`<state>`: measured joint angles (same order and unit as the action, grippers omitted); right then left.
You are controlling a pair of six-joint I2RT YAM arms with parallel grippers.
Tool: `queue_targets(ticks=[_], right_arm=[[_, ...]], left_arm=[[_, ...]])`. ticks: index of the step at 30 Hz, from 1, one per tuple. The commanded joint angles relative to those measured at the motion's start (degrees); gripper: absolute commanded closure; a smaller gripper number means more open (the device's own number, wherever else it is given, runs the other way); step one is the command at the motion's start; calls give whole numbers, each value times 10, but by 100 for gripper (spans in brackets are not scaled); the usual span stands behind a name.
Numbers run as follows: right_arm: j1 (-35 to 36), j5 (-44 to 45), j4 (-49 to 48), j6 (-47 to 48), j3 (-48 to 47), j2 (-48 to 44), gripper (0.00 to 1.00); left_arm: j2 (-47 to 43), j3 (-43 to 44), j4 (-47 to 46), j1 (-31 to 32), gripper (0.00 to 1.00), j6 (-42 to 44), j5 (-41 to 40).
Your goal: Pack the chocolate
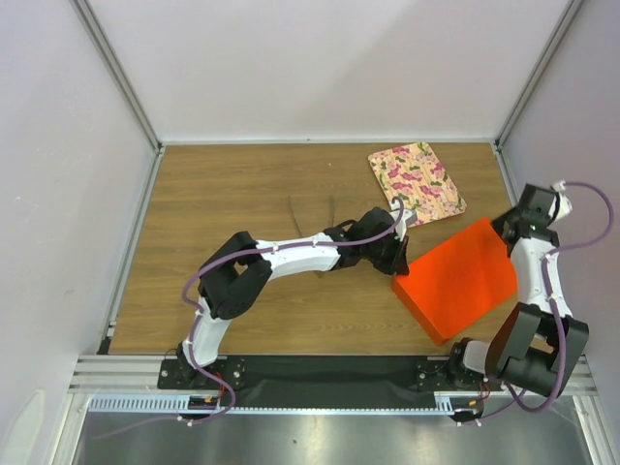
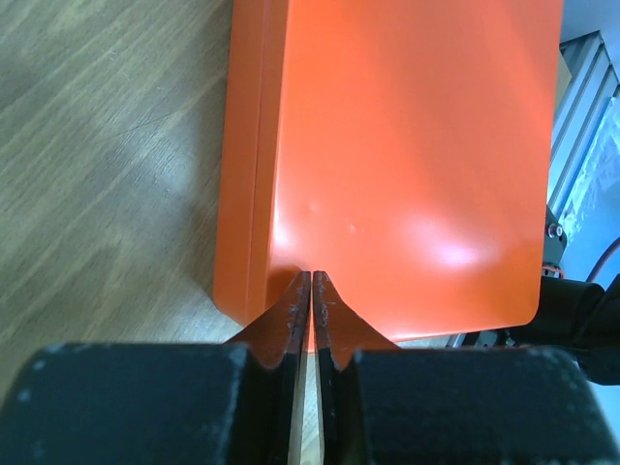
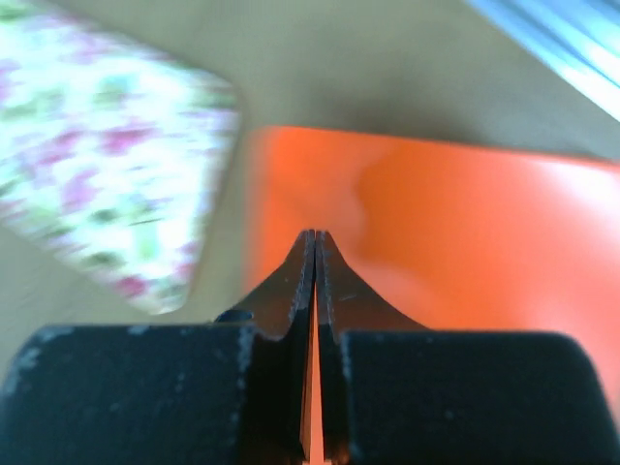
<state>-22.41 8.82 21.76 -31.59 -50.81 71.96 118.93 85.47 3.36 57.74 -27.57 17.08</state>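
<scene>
table (image 1: 242,203): wood-grain top; pale walls (image 1: 320,68) on left, far and right sides; metal rail (image 1: 320,370) along near edge.
left arm (image 1: 291,257): white links, base at near left; stretched right across mid-table, ending at left corner of orange box.
right arm (image 1: 538,281): base at near right; folded up along right edge of table, wrist bent back left toward far right corner of box.
orange box (image 1: 457,279): flat, glossy, closed; seam running down one side in left wrist view; lying on right half of table, turned at an angle to table edges, near corner close to metal rail.
floral board (image 1: 417,181): flat rectangle, pink and green flower print on cream; on table on far side of orange box, just beside its far edge, touching or not cannot tell; blurred in right wrist view.
left claw (image 2: 312,281): closed, fingers together with only a hairline slit, nothing gripped; tips at edge of box's top face, contact not clear.
right claw (image 3: 315,237): closed, fingers together, nothing gripped; tips over orange top face, near the corner closest to floral board.
chocolate: not visible in any view; location cannot tell.
</scene>
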Motion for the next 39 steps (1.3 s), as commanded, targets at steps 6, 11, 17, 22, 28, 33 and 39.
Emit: queue_targets(ticks=[6, 11, 17, 22, 28, 33, 39], right_arm=[[33, -93, -51, 10, -30, 65, 100], [21, -93, -77, 27, -7, 133, 100], [39, -65, -25, 31, -66, 120, 100], [42, -62, 23, 40, -119, 98, 100], [21, -42, 78, 2, -39, 36, 100], [12, -42, 94, -25, 68, -73, 100], [-3, -52, 87, -51, 140, -63, 100]], left_arm=[[-20, -26, 13, -3, 91, -9, -12], [-20, -35, 4, -3, 91, -12, -6], [-28, -41, 3, -3, 91, -16, -7], [-49, -38, 8, -3, 91, -15, -10], [-46, -17, 20, -3, 91, -14, -6], [-35, -26, 18, -3, 91, -13, -8], [-37, -32, 19, -3, 91, -17, -14]])
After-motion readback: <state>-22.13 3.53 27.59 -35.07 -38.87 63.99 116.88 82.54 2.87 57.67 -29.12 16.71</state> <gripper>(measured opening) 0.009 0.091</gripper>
